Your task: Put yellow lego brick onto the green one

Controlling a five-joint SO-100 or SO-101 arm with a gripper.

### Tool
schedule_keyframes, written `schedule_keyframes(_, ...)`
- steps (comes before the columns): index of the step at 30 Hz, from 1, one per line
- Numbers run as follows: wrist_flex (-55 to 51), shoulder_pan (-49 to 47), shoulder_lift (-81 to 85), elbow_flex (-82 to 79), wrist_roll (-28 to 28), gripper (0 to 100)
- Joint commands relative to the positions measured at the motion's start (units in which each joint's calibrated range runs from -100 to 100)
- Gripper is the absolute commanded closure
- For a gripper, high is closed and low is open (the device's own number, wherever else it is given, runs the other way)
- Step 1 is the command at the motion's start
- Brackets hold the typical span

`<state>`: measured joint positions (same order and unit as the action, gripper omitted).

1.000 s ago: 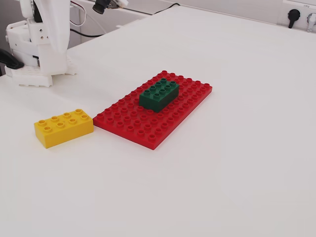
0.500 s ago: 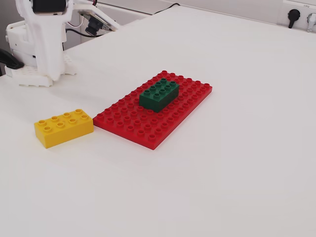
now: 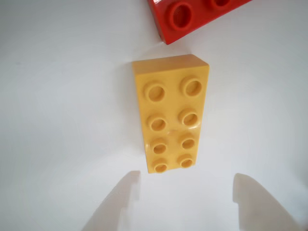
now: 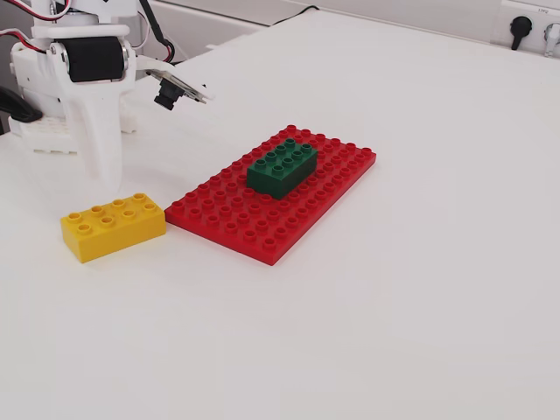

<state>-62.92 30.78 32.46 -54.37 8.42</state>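
— Gripper [image 3: 185, 190] state, can you tell me?

— Yes. In the wrist view the two white fingers [image 3: 120, 197] stand wide apart at the bottom edge, with nothing between them. The jaws are spread and empty. In the fixed view the arm hangs at the upper left, and its white finger [image 4: 98, 144] points down to the table [image 4: 420, 289], close behind the yellow lego brick [image 4: 112, 226].

— Where does this brick lie?

— It lies flat on the white table, studs up, just beside the left short end of the red baseplate [image 4: 271, 206] in the fixed view. I cannot tell if they touch. In the wrist view the yellow lego brick [image 3: 172, 113] lies lengthwise just above the fingertips, not touching them, and a corner of the red baseplate [image 3: 192, 17] shows at the top edge.

— And the green one?

— The green one [image 4: 282, 168] sits on the baseplate, studs up, at about its middle. It is well apart from the yellow brick and from the gripper.
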Motion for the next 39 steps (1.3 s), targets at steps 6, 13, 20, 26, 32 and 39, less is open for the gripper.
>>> schedule_keyframes(6, 4.4, -0.3, -0.1, -3.0, 0.2, 79)
schedule_keyframes(13, 4.7, -2.0, -0.2, -4.4, 0.2, 79)
schedule_keyframes(20, 4.4, -4.0, -1.0, -4.4, 0.2, 79)
schedule_keyframes(26, 6.5, -3.2, -9.6, -2.2, 0.2, 79)
schedule_keyframes(32, 6.1, -3.1, -13.1, 0.1, 0.3, 79)
schedule_keyframes(39, 6.1, -3.1, -13.2, 0.0, 0.3, 82)
